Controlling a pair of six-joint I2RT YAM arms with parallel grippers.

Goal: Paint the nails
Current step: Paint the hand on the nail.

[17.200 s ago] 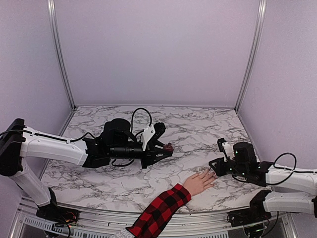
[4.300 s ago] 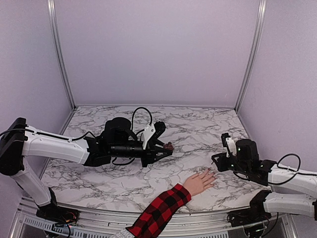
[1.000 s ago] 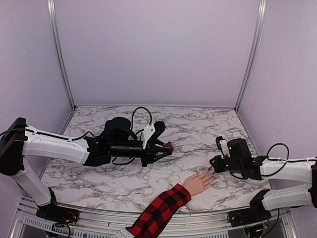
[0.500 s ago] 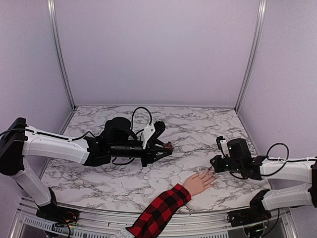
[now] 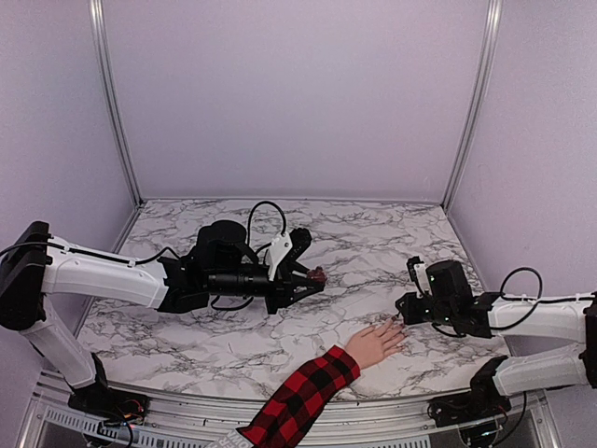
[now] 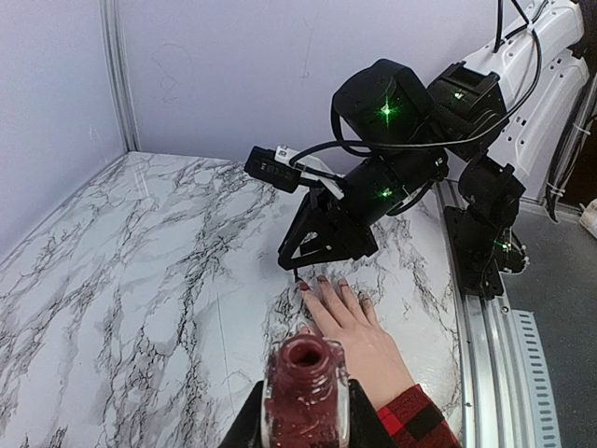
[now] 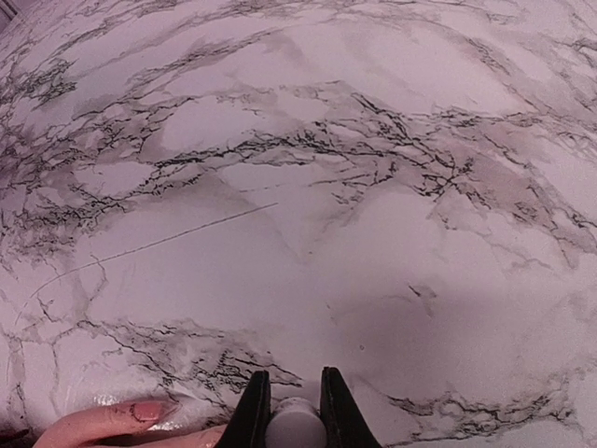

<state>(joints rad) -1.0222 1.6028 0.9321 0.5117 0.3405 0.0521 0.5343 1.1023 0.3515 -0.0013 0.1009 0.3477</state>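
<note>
Marble tabletop [image 5: 373, 243] (3 lilac walls [image 5: 298, 93] around)

White arms [image 5: 93, 275], black joints [image 5: 222, 254], looping cables [image 5: 266, 204]

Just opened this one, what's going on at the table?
The left gripper is shut on an open bottle of dark-red polish, holding it over the marble table. The right gripper is shut on the white brush cap and holds it at the fingertips of the plaid-sleeved hand lying near the front edge. In the left wrist view, some nails look red.
</note>
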